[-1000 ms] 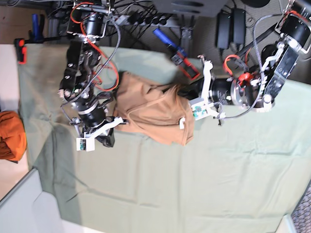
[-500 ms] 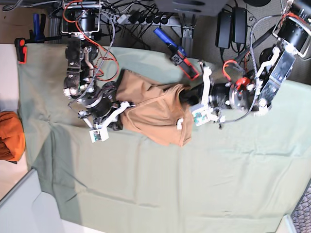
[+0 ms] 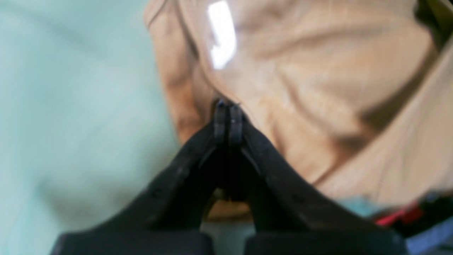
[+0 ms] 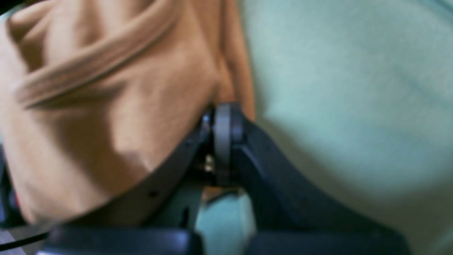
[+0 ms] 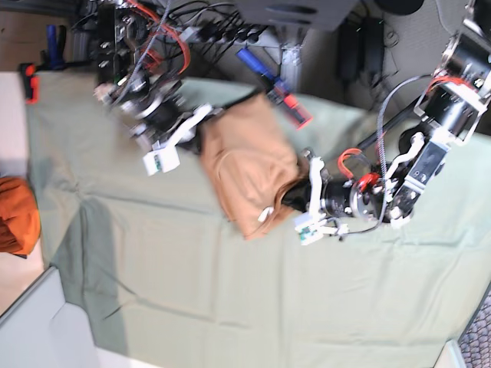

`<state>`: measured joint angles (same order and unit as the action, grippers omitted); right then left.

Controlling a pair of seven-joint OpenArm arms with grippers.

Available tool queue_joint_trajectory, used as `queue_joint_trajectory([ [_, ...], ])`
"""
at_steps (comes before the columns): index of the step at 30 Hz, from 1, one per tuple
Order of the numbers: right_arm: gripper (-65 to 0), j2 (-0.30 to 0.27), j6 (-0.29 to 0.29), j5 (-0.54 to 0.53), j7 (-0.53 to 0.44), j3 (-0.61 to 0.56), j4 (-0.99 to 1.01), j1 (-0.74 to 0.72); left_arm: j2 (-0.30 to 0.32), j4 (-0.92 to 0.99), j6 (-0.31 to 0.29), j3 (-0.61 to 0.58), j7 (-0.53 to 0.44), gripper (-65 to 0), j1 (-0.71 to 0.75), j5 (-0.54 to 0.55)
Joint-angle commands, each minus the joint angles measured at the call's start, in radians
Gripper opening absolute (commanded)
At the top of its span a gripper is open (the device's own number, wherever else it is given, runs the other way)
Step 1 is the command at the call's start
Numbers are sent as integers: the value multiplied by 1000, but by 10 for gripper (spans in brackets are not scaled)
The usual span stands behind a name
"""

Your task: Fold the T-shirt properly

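Observation:
The peach T-shirt lies bunched on the pale green table cloth, stretched between my two grippers. My right gripper, on the base view's left, is shut on the shirt's far-left edge. In the right wrist view its fingertips pinch a fold of the T-shirt. My left gripper, on the base view's right, is shut on the shirt's near-right edge. In the left wrist view its closed tips bite the T-shirt, and the white neck label shows just above them.
A darker orange cloth bundle sits at the left edge, off the table cloth. A blue and red tool lies at the table's far edge next to the shirt. Cables and power bricks lie behind the table.
The right gripper has pulled its end of the shirt up toward the far edge. The left gripper has moved its end down and toward the front. The shirt has turned between them.

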<state>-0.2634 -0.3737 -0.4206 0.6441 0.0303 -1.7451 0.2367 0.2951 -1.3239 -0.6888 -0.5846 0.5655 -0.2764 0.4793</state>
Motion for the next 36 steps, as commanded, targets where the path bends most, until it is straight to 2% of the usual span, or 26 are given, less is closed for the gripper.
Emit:
queue_joint_trajectory([
  [1, -650, 5, -91, -17, -14, 2, -34, 12, -16, 2, -9, -11, -36, -650, -39, 12],
  [6, -650, 67, -91, -11, -14, 2, -82, 61, -80, 80, -9, -39, -39, -650, -98, -30],
  [11, -650, 70, -91, -5, -15, 19, -82, 55, -73, 82, -9, 3, -10, -650, -154, -19],
  [16, -650, 70, -91, -6, -15, 38, -82, 55, -25, 77, -9, 98, 94, -650, -195, 139],
  [20, -650, 69, -91, -5, -18, 64, -82, 55, 42, 39, -9, 156, 234, -650, -175, 348],
  [25, -650, 68, -91, 18, -53, 135, -82, 52, 138, 0, -9, 174, 261, -650, -86, 468],
  [29, -650, 43, -91, 20, -53, 167, -82, 53, 193, -28, -9, 174, 313, -650, 2, 557],
  [32, -650, 27, -91, 20, -52, 167, -82, 55, 194, -33, -9, 174, 314, -650, 64, 579],
  [36, -650, 28, -91, 2, -41, 166, -81, 55, 139, -33, -9, 174, 314, -650, 119, 557],
])
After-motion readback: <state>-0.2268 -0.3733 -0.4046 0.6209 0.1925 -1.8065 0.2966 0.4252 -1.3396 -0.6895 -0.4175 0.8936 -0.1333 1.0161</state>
